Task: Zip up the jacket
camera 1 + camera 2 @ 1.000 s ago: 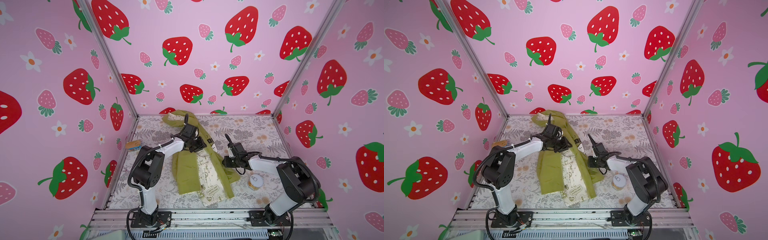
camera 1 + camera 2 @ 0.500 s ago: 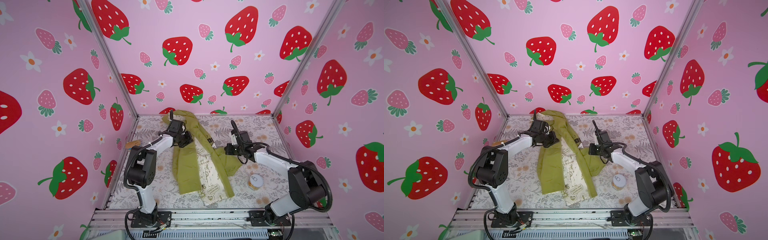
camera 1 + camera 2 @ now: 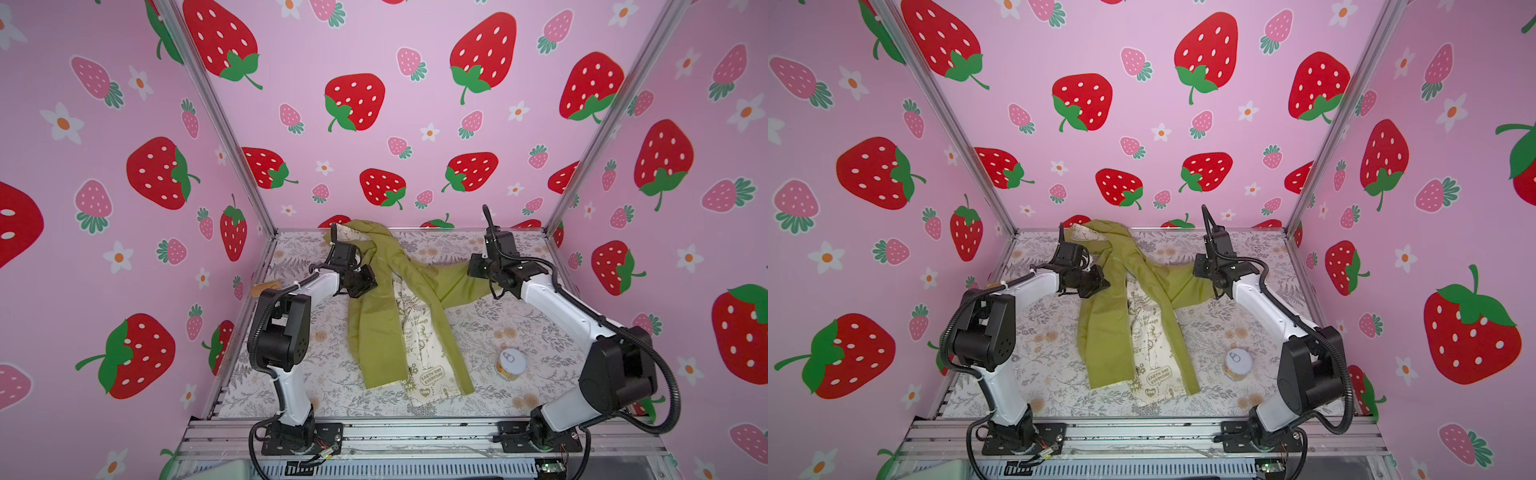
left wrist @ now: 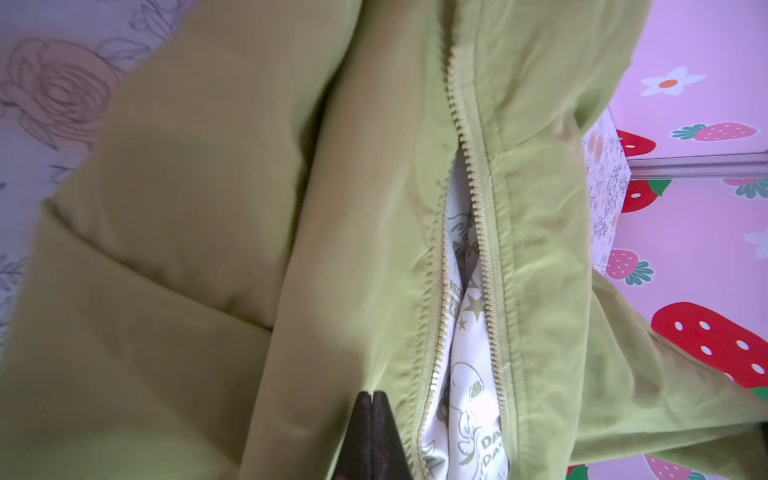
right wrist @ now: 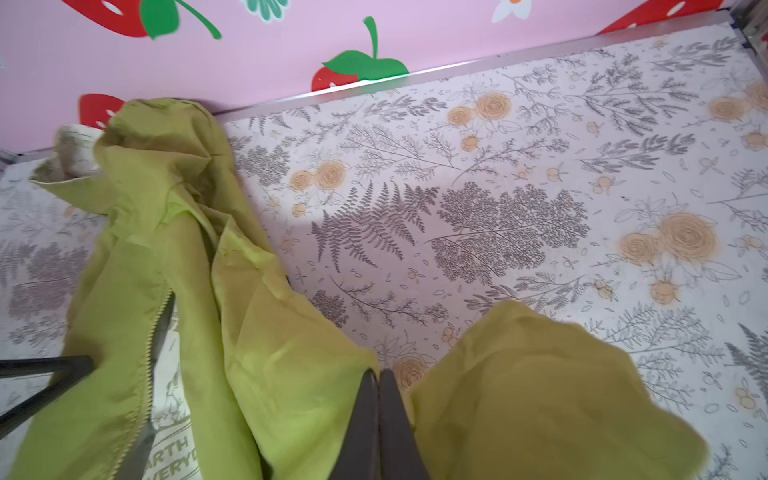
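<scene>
On the floral-covered table [image 3: 519,316]: the jacket [image 3: 382,332], olive-green, lies lengthwise between the two arms, hood [image 3: 365,232] toward the back wall [image 3: 415,124], hem toward the near edge of the table; its front stands open, and the pale printed lining [image 3: 419,357] shows as a strip widening down to the hem in both top views.

Left gripper [image 4: 372,397]: jaws pressed together on the olive cloth just beside the zipper [image 4: 482,232], near the shoulder; creases run up to the tips, so a fold appears to be pinched. Right gripper [image 5: 379,374]: jaws likewise closed, nipping the sleeve [image 3: 453,278], which is stretched sideways away from the body of the garment.

In the left wrist view the two rows of zipper teeth lie apart with lining between them; no slider or pull tab can be made out in any view. A small lidded tin [image 3: 510,363] stands on the table near the hem, apart from the cloth.

Progress, as judged: the zipping proper has not begun; the present grips seem to serve only to spread and straighten the garment. Remaining: lay both front panels flat and side by side; find the slider and the loose zipper end at the hem; join them; hold the hem down while the slider is drawn up toward the collar.
</scene>
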Action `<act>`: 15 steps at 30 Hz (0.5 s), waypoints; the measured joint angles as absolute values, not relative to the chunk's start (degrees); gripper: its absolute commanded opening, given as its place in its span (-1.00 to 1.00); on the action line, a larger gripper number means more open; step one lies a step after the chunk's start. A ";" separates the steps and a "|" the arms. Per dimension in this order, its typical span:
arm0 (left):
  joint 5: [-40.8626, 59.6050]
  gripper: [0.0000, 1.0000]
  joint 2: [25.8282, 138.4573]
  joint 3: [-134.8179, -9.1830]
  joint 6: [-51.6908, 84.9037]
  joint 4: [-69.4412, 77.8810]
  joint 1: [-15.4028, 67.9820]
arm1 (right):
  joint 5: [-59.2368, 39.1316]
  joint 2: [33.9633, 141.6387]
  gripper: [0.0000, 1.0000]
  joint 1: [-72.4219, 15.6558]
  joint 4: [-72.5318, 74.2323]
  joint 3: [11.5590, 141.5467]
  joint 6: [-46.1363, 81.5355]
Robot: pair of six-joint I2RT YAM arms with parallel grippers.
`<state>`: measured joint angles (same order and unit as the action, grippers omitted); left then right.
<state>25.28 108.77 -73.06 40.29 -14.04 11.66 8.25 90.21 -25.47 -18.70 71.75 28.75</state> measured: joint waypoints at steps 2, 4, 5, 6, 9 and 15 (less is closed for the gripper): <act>25.61 -0.69 108.79 -73.06 40.27 -14.15 11.07 | 8.75 92.03 -0.61 -25.43 -19.55 71.72 28.91; 25.87 -0.36 108.66 -73.06 40.14 -14.31 10.61 | 8.80 93.08 -0.29 -25.43 -19.88 71.37 28.67; 26.11 -0.23 108.49 -73.06 40.27 -14.52 10.37 | 8.45 93.17 -0.15 -25.43 -19.86 70.94 28.67; 26.24 -0.13 108.36 -73.10 40.23 -14.83 10.17 | 8.12 93.08 -0.06 -25.43 -19.86 70.59 28.71; 27.14 0.01 108.20 -74.24 39.77 -15.77 10.00 | 6.55 92.55 0.10 -25.50 -18.72 69.87 28.58; 30.02 0.05 109.25 -80.71 41.10 -16.43 10.52 | 1.21 93.12 0.19 -26.44 -15.64 69.93 28.21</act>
<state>30.02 109.25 -80.71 41.10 -16.43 10.52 1.21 93.12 -26.44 -15.64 69.93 28.21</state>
